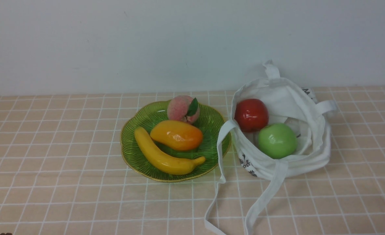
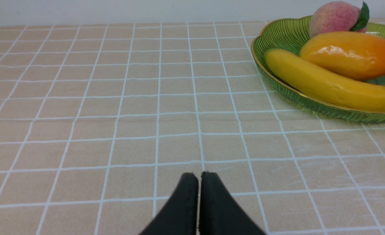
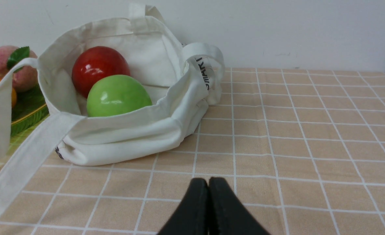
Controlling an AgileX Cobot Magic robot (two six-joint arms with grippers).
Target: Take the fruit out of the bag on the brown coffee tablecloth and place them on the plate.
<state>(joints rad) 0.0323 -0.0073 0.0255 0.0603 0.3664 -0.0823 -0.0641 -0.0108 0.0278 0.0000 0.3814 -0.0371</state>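
The white cloth bag [image 1: 310,153] lies open on the grid tablecloth [image 1: 48,147], right of the green plate [image 1: 128,147]. A red apple [image 1: 251,115] and a green apple [image 1: 277,140] sit inside the bag; both show in the right wrist view, red apple [image 3: 99,67] and green apple [image 3: 117,94]. The orange-yellow mango [image 1: 176,134] lies on the plate. My left gripper [image 2: 199,178] is shut and empty, low over the cloth, well short of the plate [image 2: 277,36]. My right gripper [image 3: 208,182] is shut and empty, a little short of the bag [image 3: 130,137]. Neither gripper shows in the front view.
A long yellow banana [image 1: 161,156] and a speckled pink peach [image 1: 182,109] also lie on the plate. The bag's strap handles [image 1: 264,195] trail over the cloth toward the front edge; one strap [image 1: 223,143] hangs by the plate's rim. A white wall stands behind.
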